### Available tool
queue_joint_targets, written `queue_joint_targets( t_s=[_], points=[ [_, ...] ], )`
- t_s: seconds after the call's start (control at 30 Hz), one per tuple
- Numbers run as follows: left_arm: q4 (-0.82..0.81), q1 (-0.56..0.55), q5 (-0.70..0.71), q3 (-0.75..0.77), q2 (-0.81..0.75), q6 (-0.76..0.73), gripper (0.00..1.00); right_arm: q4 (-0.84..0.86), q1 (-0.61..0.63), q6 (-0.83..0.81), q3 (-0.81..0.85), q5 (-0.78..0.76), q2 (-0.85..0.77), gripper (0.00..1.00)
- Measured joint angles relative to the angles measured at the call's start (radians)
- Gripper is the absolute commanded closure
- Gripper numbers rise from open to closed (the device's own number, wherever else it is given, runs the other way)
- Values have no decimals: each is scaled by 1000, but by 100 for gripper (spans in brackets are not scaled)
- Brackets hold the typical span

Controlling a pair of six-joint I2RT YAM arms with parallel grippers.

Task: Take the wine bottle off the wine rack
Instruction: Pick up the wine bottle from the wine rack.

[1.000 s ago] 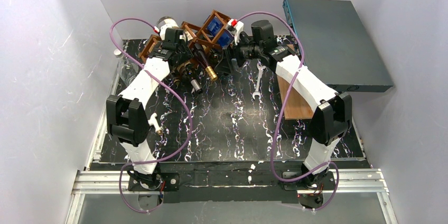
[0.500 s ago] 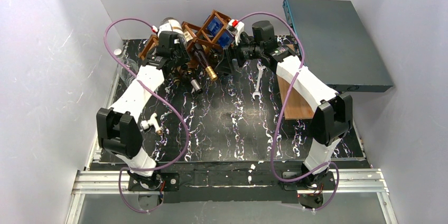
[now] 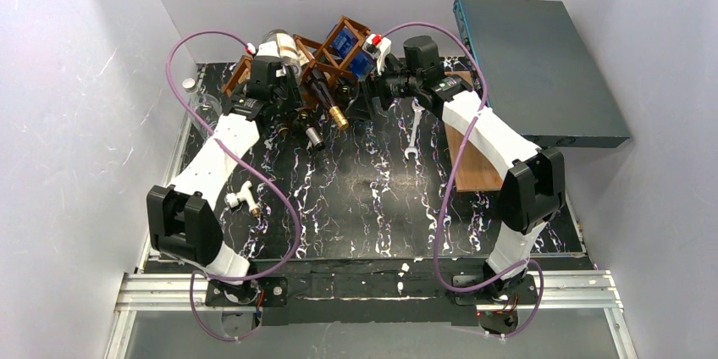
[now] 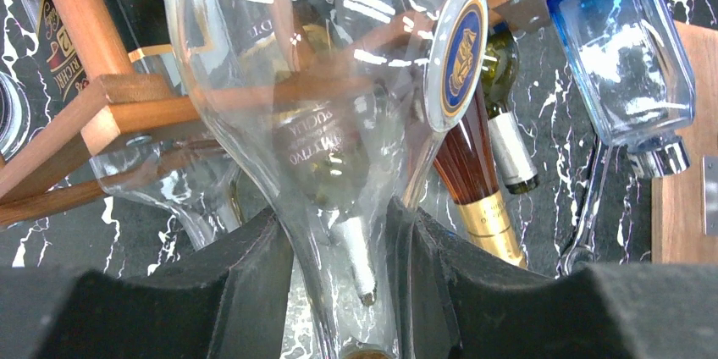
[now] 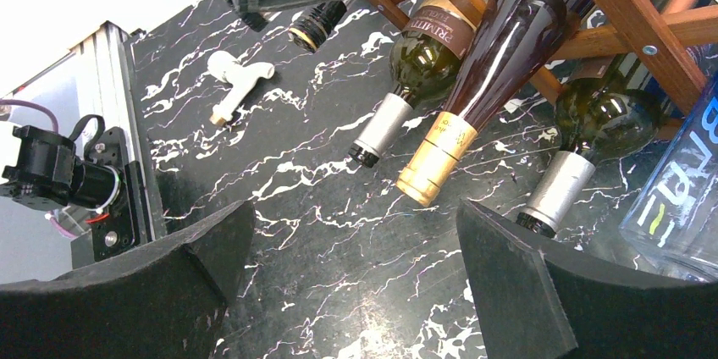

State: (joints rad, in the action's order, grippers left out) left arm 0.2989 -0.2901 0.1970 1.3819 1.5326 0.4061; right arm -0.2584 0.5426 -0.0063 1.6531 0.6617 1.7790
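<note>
Top external: the wine rack (image 3: 326,52) stands at the table's far edge. The clear wine bottle (image 3: 281,41) is at its left end, base raised toward the far wall and neck slanting down to the left gripper (image 3: 269,71).
Left wrist: the fingers (image 4: 245,283) are clamped on the bottle's neck. The long axis runs up and away, with rack slats visible through the glass.
Right wrist: the right gripper (image 5: 356,283) is spread wide and holds nothing.

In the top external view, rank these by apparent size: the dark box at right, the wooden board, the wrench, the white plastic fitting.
1. dark box, clearly the largest.
2. wooden board, partly covered, so its full extent is unsure.
3. wrench.
4. white plastic fitting, the smallest.
</note>
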Motion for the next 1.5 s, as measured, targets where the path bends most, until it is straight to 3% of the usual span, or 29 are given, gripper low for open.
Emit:
queue_joint_targets(
  t_s=[0.93, 1.5],
  points=[
    [-9, -6, -1, -130, -198, -28, 100, 29, 0, 1, -29, 18, 0, 2],
    [50, -6, -137, -227, -377, 37, 100, 21, 0, -61, -32, 154, 0, 2]
  ],
)
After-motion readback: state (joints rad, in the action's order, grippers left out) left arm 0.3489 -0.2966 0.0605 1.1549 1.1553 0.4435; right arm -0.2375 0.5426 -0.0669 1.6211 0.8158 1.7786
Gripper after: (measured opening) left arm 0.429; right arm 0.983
